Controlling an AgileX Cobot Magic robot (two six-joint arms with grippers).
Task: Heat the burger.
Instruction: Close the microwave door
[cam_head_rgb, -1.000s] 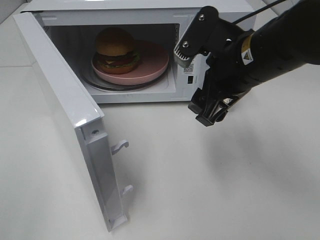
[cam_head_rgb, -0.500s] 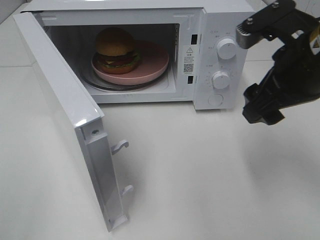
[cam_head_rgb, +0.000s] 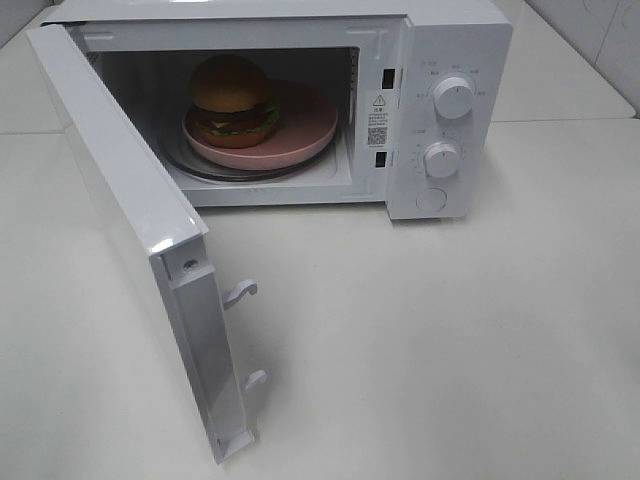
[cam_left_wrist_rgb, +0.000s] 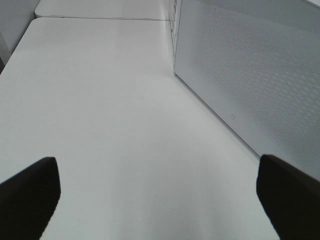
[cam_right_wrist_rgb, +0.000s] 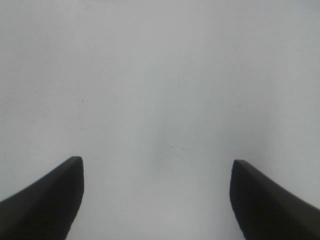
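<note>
The right end effector (cam_right_wrist_rgb: 156, 162) has been withdrawn from the overhead view and is held apart over bare tabletop (cam_right_wrist_rgb: 160, 75). The left end effector (cam_left_wrist_rgb: 157, 165) is likewise spread wide and empty. The door (cam_head_rgb: 150, 230) is left open. Further back, the burger (cam_head_rgb: 232, 95) is seated on the plate (cam_head_rgb: 305, 130) inside the microwave (cam_head_rgb: 450, 40), so shutting the door is judged to be next.

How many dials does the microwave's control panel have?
2: the upper dial near the top of the control panel, and the lower dial just beneath it. None seems hidden.
</note>
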